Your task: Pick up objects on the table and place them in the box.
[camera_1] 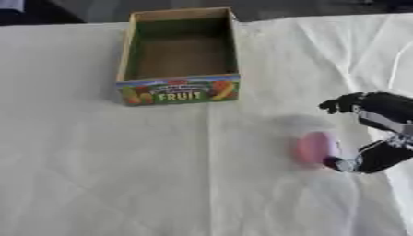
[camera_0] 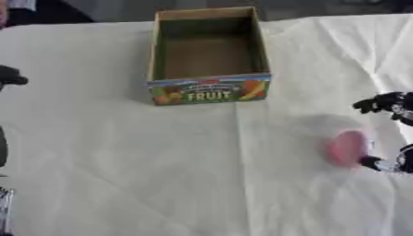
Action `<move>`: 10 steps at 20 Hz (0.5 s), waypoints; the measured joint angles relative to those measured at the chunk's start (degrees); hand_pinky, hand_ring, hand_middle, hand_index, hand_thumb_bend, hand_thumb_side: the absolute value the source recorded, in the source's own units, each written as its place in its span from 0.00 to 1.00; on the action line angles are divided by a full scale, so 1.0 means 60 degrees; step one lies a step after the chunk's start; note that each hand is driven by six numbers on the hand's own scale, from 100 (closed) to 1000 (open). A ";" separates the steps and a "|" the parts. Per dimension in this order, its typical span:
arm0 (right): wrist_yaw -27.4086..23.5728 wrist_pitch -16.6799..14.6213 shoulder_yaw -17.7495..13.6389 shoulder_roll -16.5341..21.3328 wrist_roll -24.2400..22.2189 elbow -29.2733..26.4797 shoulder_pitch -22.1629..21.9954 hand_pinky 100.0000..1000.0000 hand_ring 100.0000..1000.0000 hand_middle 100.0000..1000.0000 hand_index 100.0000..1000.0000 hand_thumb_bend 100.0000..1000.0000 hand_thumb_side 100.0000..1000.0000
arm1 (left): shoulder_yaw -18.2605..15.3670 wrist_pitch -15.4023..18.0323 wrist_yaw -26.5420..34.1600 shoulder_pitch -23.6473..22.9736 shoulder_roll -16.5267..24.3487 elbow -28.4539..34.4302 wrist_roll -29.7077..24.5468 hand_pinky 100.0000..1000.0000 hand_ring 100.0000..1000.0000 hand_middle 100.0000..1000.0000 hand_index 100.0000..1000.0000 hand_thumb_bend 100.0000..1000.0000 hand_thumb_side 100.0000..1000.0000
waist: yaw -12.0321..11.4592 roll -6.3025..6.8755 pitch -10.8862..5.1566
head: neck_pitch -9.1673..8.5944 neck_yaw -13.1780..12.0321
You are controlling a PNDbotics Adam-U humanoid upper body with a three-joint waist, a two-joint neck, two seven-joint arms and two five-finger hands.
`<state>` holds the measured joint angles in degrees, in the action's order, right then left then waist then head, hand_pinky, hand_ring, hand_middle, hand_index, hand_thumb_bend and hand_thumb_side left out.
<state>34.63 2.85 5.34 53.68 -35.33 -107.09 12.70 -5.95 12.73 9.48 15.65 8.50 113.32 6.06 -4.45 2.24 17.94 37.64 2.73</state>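
Right hand [camera_1: 373,133] reaches in from the bench's right edge, fingers spread around a pink rounded object [camera_1: 315,147], its thumb tip touching the object's lower right. This blurred object lies right of and nearer than the open cardboard box [camera_1: 178,90] marked FRUIT. White cloth [camera_1: 121,175] covers the bench. Left hand [camera_0: 9,77] shows only as dark shapes left of the box, in the left eye view; I cannot tell its state.
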 measured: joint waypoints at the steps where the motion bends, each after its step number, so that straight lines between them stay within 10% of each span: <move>1: 0.0007 -0.0025 0.0032 -0.0007 -0.0058 0.0075 0.0027 0.67 0.85 0.81 0.96 0.39 0.29 | 0.0007 -0.0001 0.0000 0.0001 -0.0001 0.0000 -0.0001 0.47 0.47 0.53 0.73 0.00 0.87 | -0.0020 0.0000 0.0001 | 0.0000 0.0003; 10: 0.0064 -0.0280 0.0149 -0.0133 -0.0231 0.0229 0.0046 0.65 0.79 0.59 0.81 0.44 0.26 | 0.0012 -0.0004 -0.0001 0.0024 -0.0002 0.0000 0.0000 0.47 0.47 0.53 0.73 0.00 0.86 | -0.0087 0.0011 0.0053 | 0.0001 0.0002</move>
<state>35.01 1.17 6.24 52.88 -36.72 -105.72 12.98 -5.88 12.71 9.47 15.79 8.49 113.32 6.05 -4.98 2.31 18.26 37.64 2.74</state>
